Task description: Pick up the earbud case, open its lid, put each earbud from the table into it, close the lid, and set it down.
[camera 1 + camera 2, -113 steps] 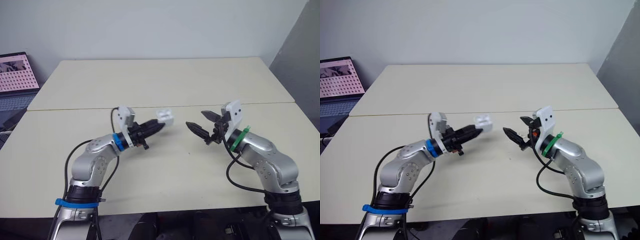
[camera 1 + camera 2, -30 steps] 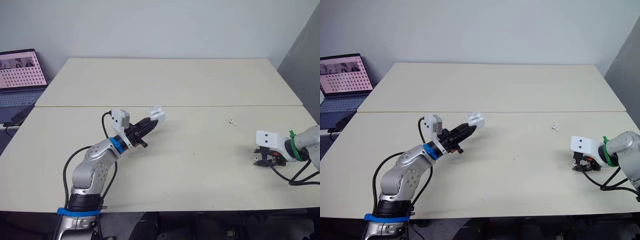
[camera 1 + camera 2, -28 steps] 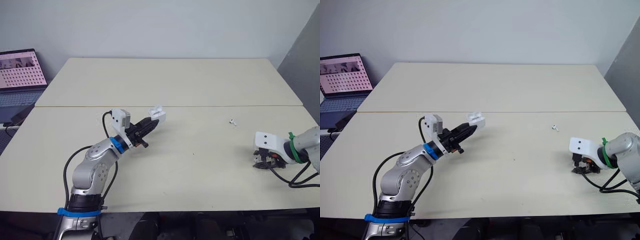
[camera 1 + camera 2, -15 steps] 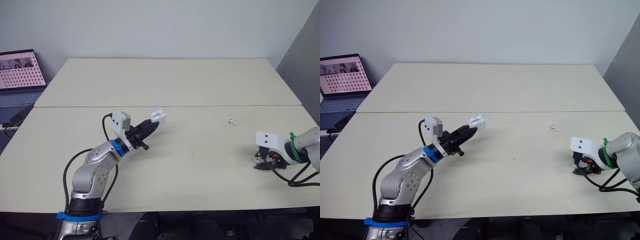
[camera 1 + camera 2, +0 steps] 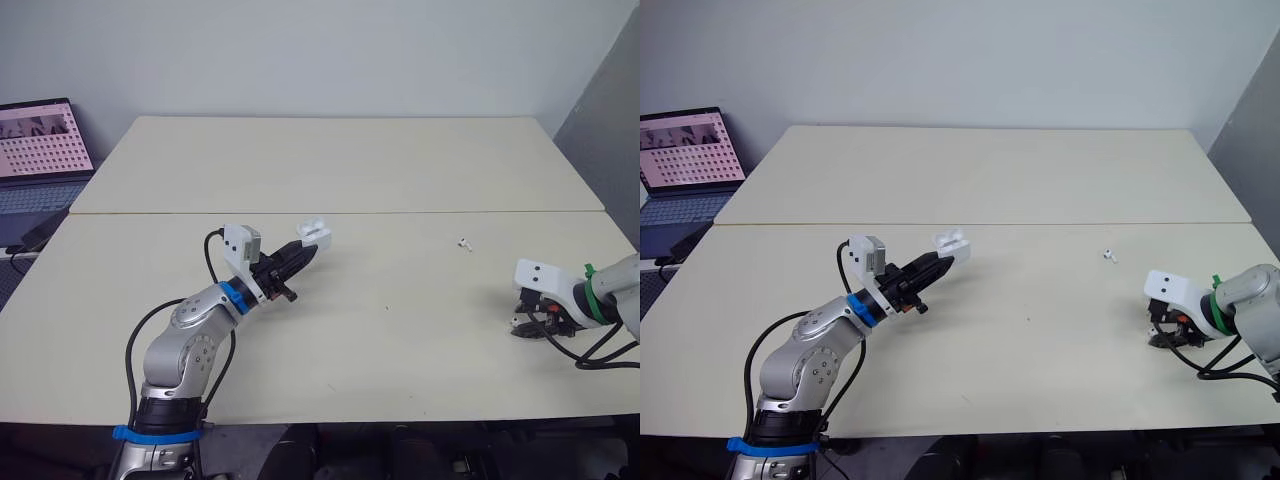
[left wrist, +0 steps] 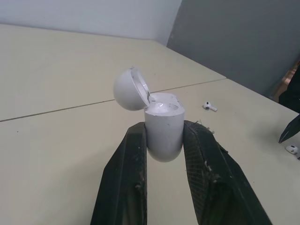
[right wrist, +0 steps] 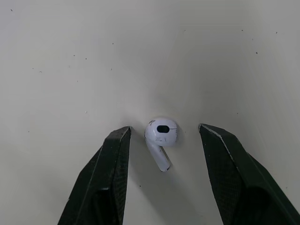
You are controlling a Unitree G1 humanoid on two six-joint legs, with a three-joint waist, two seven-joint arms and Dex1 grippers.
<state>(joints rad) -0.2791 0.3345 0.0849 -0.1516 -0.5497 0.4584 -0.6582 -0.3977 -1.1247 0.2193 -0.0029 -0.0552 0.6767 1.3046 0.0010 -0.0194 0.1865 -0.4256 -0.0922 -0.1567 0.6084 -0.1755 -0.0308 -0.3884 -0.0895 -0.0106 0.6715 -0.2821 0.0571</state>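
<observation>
Left gripper (image 6: 165, 132): the two fingers are clamped on the lower body of the earbud case (image 6: 162, 123), one finger on each flank. The case sits upright between the fingertips and is held off the table (image 5: 400, 350). Its lid (image 6: 125, 89) is swung open and tilted back on the hinge, to one side of the fingers. Whether the wells inside hold anything cannot be told.

Right gripper (image 7: 164, 128): the fingers are spread wide with the tips down close to the table surface, and nothing is gripped. One earbud (image 7: 161, 133) lies on the table in the gap between the two fingers, touching neither. Its round head is level with the fingertips and its stem points back toward the wrist.

A second earbud (image 5: 463, 243) lies on the table beyond the right gripper, toward the left gripper's side and well apart from both. The two grippers are well apart. A laptop (image 5: 40, 150), screen lit, stands off the table's edge outboard of the left gripper.
</observation>
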